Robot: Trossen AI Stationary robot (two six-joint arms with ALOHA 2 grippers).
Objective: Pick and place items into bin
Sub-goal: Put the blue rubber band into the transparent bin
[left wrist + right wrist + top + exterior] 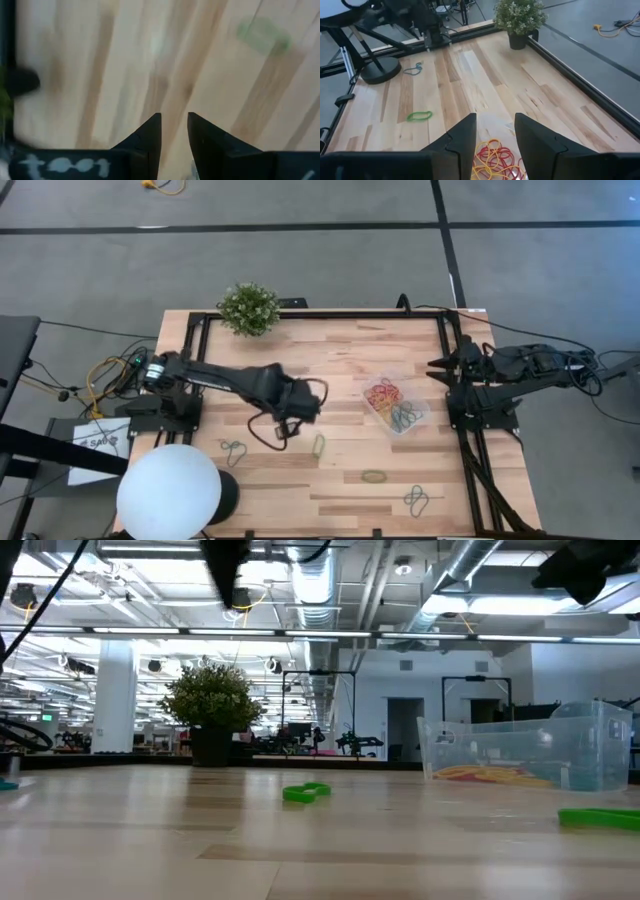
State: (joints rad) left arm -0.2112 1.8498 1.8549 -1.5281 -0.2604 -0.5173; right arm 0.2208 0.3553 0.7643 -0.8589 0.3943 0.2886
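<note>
Left fingers: my left fingers (174,131) hung over the middle of the surface (330,350), tips pointing down, a narrow gap between them, nothing in it.
Left arm: it reached in from the nine o'clock edge toward the centre.
Right fingers: my right fingers (495,131) stood apart with a clear gap and held nothing; they waited at the three o'clock edge, aimed across the surface.
Bin: the clear bin (398,404) sat toward three o'clock from the centre, just inside my right arm's base; in the right wrist view its near part lay directly under my right fingers.
Bands in the bin: a tangle of red and yellow bands (383,393) filled the side toward twelve o'clock, and green and blue ones (405,417) lay on the side toward six o'clock.
Loose bands: a green band (319,445) lay at about five o'clock from my left fingers; another green band (374,476) lay further toward six o'clock; a blue-green band (417,500) lay near the five o'clock corner; one more band (234,450) lay toward seven o'clock.
Plant: a potted plant (248,308) stood at the eleven o'clock edge.
Lamp: a round white lamp (168,492) sat over the seven o'clock corner.
</note>
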